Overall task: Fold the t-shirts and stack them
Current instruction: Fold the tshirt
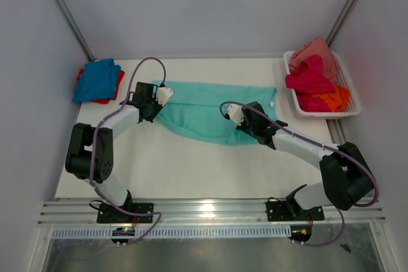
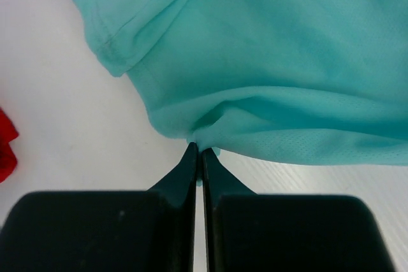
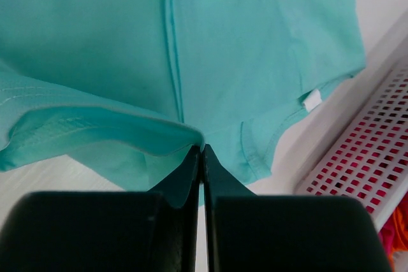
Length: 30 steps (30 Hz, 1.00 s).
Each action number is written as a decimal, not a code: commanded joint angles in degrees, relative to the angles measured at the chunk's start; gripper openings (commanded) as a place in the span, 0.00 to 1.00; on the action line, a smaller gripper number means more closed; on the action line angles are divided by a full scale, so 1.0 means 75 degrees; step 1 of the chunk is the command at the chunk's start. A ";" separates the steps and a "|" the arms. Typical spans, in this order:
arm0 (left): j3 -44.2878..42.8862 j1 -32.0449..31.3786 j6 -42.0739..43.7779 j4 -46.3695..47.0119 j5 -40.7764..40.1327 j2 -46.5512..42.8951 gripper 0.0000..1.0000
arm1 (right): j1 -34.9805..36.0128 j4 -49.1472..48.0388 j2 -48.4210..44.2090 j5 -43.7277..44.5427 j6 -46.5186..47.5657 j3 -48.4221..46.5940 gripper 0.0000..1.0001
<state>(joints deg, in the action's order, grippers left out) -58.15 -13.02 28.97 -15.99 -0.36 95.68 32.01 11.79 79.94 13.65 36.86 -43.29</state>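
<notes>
- Mint-teal t-shirt (image 1: 213, 109): soft, thin knit. The left wrist view shows a fine pinhole mesh weave and a double-stitched hem on a folded edge. It lies mid-worktop in a broad band. The far edge is nearly straight and the near edge sags into a rounded lobe.
- Long axis: runs left to right across the worktop, dipping slightly nearer on the right. A small white tag (image 3: 312, 100) sits at the right-hand end. I cannot tell which way the collar faces.
- Left jaws: pressed together on a puckered bit of the shirt's left near edge, the cloth gathering into creases at the tips.
- Right jaws: pinched shut on a doubled, stitched fold at the shirt's right near edge.
- Blue tee (image 1: 97, 79): folded at far left, lying on top of a red tee (image 1: 102, 99).
- White mesh basket (image 1: 347, 109): rigid plastic grid at far right, holding a magenta tee (image 1: 309, 76), an orange tee (image 1: 335, 99) and a salmon pink tee (image 1: 315, 52), all bunched.
- Worktop (image 1: 191, 164): matte white and faintly ribbed up close.
- Aluminium rail (image 1: 210, 211): runs along the near edge.
- Surroundings: pale grey walls with slanted metal posts.
</notes>
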 commanded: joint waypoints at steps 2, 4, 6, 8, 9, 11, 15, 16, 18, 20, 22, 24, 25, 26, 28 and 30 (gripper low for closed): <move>-0.0485 -0.0022 -0.0558 0.1159 -0.0608 -0.0042 0.00 | -0.0119 -0.0939 0.0087 0.0828 -0.0437 -0.0638 0.03; -0.0613 -0.0022 -0.0605 0.1124 -0.0585 -0.0054 0.00 | -0.0154 -0.0893 0.0111 0.0864 -0.0497 -0.0837 0.03; -0.0695 -0.0022 -0.0628 0.0996 -0.0503 -0.0077 0.00 | -0.0155 -0.0799 0.0099 0.0887 -0.0520 -0.1024 0.03; -0.0801 -0.0022 -0.0605 0.0809 -0.0374 -0.0089 0.00 | -0.0143 -0.0682 0.0087 0.0969 -0.0544 -0.1130 0.03; -0.0825 -0.0022 -0.0593 0.0761 -0.0304 -0.0112 0.00 | -0.0143 -0.0670 0.0064 0.1004 -0.0509 -0.1200 0.03; -0.0906 -0.0022 -0.0524 0.0644 -0.0210 -0.0136 0.00 | -0.0155 -0.0658 0.0017 0.1144 -0.0474 -0.1329 0.03; -0.1047 -0.0022 -0.0429 0.0842 -0.0455 -0.0078 0.00 | -0.0248 -0.0565 0.0122 0.1403 -0.0509 -0.1750 0.03; -0.1105 -0.0022 -0.0452 0.0994 -0.0583 -0.0043 0.01 | -0.0330 -0.0599 0.0227 0.1472 -0.0578 -0.1821 0.03; -0.1363 -0.0022 -0.0639 0.1100 -0.0631 0.0063 0.00 | -0.0412 -0.0588 0.0368 0.1555 -0.0626 -0.2055 0.03; -0.1609 -0.0022 -0.0803 0.1170 -0.0841 0.0285 0.00 | -0.0518 -0.0635 0.0590 0.1613 -0.0743 -0.2185 0.03; -0.1890 -0.0022 -0.1131 0.1392 -0.1285 0.0484 0.00 | -0.0588 -0.0646 0.0754 0.1625 -0.0813 -0.2384 0.03; -0.2182 -0.0022 -0.1226 0.1709 -0.1475 0.0648 0.00 | -0.0693 -0.0646 0.0977 0.1602 -0.0872 -0.2606 0.03; -0.2300 -0.0022 -0.1203 0.1756 -0.1510 0.0835 0.00 | -0.0740 -0.0646 0.1059 0.1590 -0.0884 -0.2665 0.03; -0.2452 -0.0022 -0.1179 0.1745 -0.1650 0.0941 0.00 | -0.0833 -0.0623 0.1141 0.1555 -0.0930 -0.2759 0.03; -0.2861 -0.0022 -0.1156 0.1699 -0.1768 0.1187 0.00 | -0.0904 -0.0565 0.1387 0.1497 -0.0977 -0.2993 0.03; -0.3190 -0.0022 -0.1097 0.1640 -0.1932 0.1550 0.00 | -0.1009 -0.0553 0.1633 0.1496 -0.1012 -0.3215 0.03</move>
<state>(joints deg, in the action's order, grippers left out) -77.87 -13.06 21.58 -6.96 -11.33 104.99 25.45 9.04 90.74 24.27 31.11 -63.33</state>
